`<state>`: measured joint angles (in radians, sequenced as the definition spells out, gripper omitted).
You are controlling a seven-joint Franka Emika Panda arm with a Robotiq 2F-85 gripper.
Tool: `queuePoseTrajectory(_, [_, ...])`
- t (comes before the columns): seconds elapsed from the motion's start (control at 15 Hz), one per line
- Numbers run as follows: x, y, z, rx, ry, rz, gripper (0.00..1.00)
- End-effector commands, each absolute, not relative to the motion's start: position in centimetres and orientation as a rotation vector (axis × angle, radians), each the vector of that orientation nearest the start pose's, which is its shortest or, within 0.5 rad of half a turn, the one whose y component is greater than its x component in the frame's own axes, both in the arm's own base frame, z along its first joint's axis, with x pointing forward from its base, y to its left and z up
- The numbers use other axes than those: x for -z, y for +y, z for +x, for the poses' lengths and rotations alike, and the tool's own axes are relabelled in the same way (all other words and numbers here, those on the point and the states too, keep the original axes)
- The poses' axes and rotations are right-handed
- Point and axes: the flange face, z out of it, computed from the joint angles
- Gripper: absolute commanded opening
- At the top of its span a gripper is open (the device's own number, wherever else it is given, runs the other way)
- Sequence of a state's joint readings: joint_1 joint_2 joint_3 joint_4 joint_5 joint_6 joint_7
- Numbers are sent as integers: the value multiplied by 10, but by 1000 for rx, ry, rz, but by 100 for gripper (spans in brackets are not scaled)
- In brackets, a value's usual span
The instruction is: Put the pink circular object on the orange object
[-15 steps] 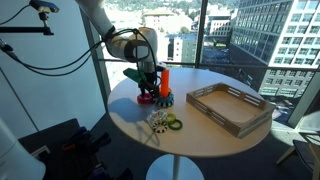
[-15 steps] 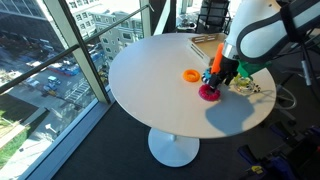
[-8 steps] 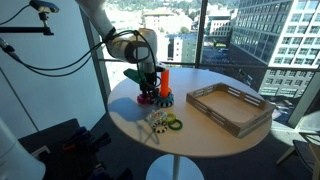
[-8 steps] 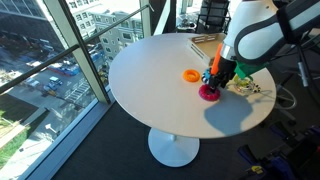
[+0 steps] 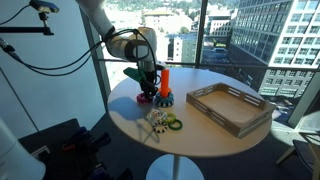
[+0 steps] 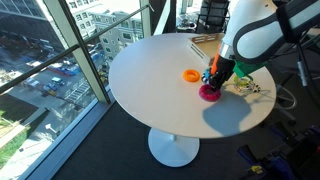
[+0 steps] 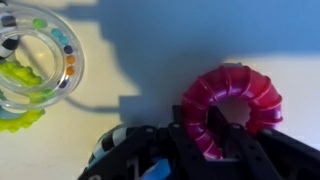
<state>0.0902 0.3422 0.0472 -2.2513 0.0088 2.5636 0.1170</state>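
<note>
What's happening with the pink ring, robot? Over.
Pincer astride ring rim, grip unclear. Ring flat on table, not on peg yet. Peg right beside, top bare.

The pink ring [image 7: 232, 100] is a plump, ribbed magenta loop with an open middle, low over the tabletop, its near rim caught between the jaws. Just beside it stands the orange peg [image 5: 165, 81], a tall upright cylinder rising from a dark round base.
</note>
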Motion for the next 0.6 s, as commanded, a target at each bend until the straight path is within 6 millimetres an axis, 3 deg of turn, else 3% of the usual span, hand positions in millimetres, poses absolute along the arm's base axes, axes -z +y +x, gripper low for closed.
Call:
queuePoseTrajectory(0.0, [-232, 79, 534, -48, -34, -3119, 10])
queuePoseTrajectory(0.53, [-289, 74, 538, -78, -53, -3135, 10])
